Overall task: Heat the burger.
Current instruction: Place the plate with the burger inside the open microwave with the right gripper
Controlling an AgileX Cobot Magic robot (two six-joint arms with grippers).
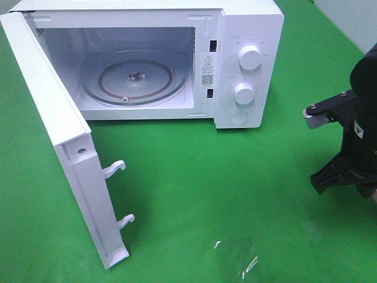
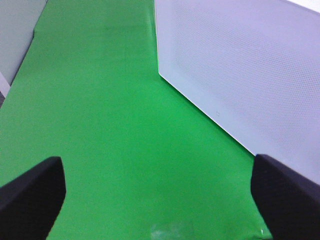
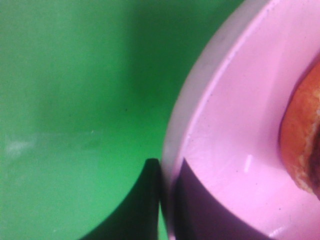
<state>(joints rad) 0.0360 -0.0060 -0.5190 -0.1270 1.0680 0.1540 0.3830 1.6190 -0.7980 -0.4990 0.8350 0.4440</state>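
On the green desk (image 1: pixel 235 188) stands a white microwave (image 1: pixel 247 35), its door (image 1: pixel 53 118) swung wide toward the left of the exterior view. Two white latch hooks (image 1: pixel 115 170) jut from the door's free edge. A round glass turntable (image 1: pixel 135 76) lies inside the cavity, and two white knobs (image 1: pixel 250 58) sit one above the other on the control panel at the oven's right side.

The burger (image 3: pixel 305 135) shows only in the right wrist view, as a slice of glossy orange-brown bun at the picture's edge, resting on a pink plate (image 3: pixel 235 125). The right end effector (image 3: pixel 167 175) is pressed together on that plate's rim. One of its dark fingers (image 3: pixel 140 210) lies outside the rim over the desk and the other on the plate's inner surface, so the rim is pinched between them. The burger sits further in on the plate, apart from the fingers. The burger falls outside the exterior view; only the black right arm (image 1: pixel 353 147) and a sliver of the plate show there, at the right edge and well apart from the microwave.

The left end effector (image 2: pixel 157 165) is spread wide and holds nothing. Its two black fingers (image 2: pixel 30 195) stand at opposite sides of its wrist view with green desk between them, and the door's dotted white panel rises near one of them.
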